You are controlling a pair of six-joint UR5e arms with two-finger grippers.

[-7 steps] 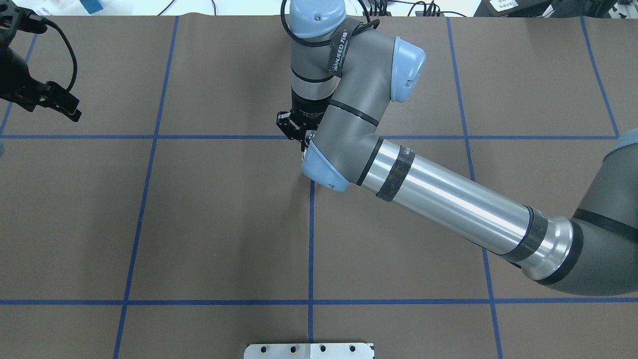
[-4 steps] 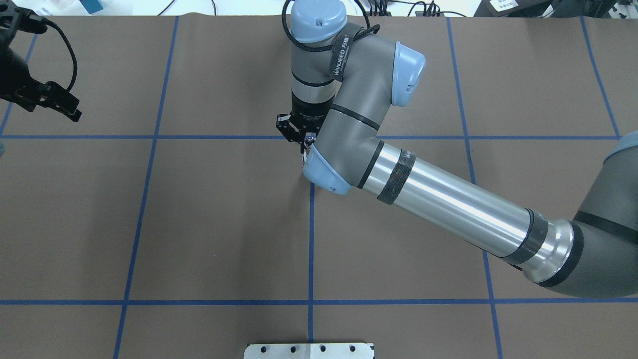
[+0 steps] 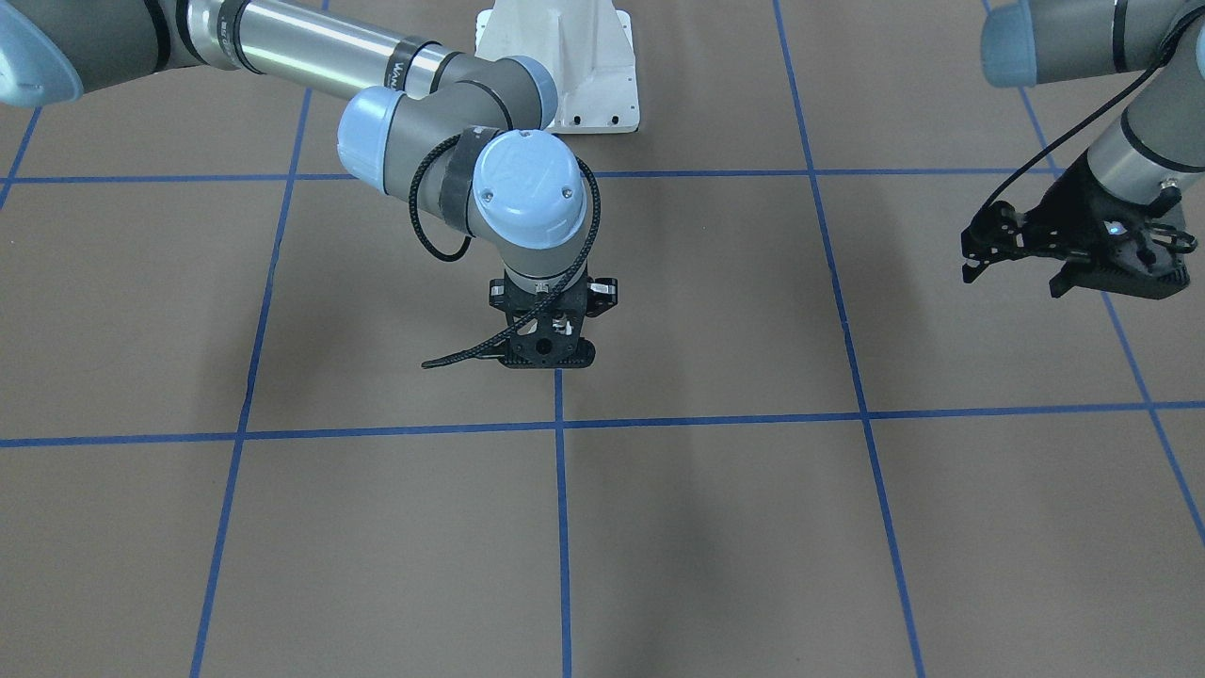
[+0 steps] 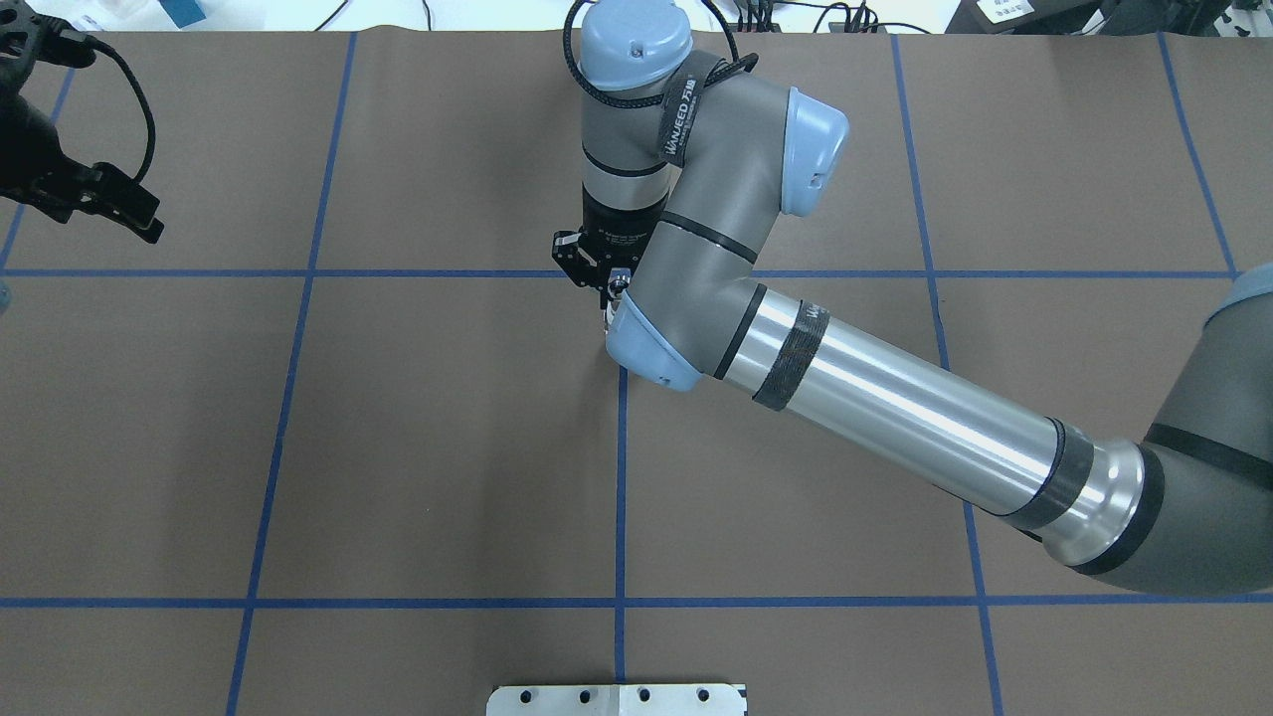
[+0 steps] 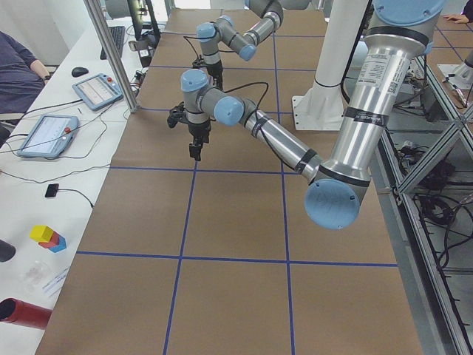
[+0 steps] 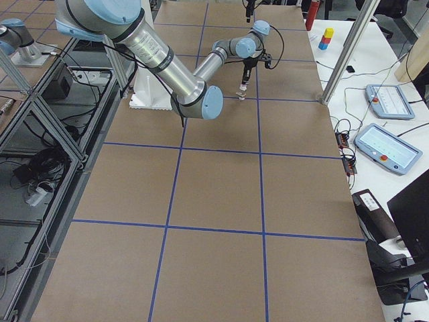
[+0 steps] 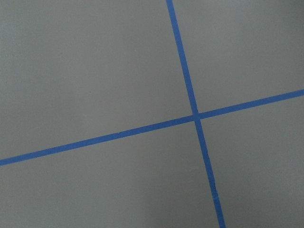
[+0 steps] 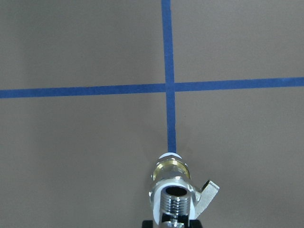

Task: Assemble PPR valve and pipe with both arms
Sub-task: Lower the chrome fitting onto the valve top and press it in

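In the right wrist view the PPR valve (image 8: 172, 167) shows end-on: brass body, white ends, grey lever (image 8: 208, 192). The chrome threaded pipe (image 8: 176, 202) sits on its near end, joined to it. My right gripper (image 4: 609, 283) points down at the table's middle, over a blue tape crossing. It looks shut on the joined piece, though the arm hides the fingers. It also shows in the front view (image 3: 555, 330). My left gripper (image 4: 129, 211) hangs open and empty at the table's far left, and shows in the front view (image 3: 1012, 268).
Blue tape lines (image 4: 619, 477) split the brown table cover into squares. The white pedestal base (image 3: 565, 66) stands at the robot's side. Beyond the table's far edge lie tablets (image 5: 46, 134), coloured blocks (image 5: 48, 237) and a red cylinder (image 5: 22, 312).
The right arm's elbow and wrist have barely moved. The right gripper stays over the same tape crossing. The left arm has not moved.
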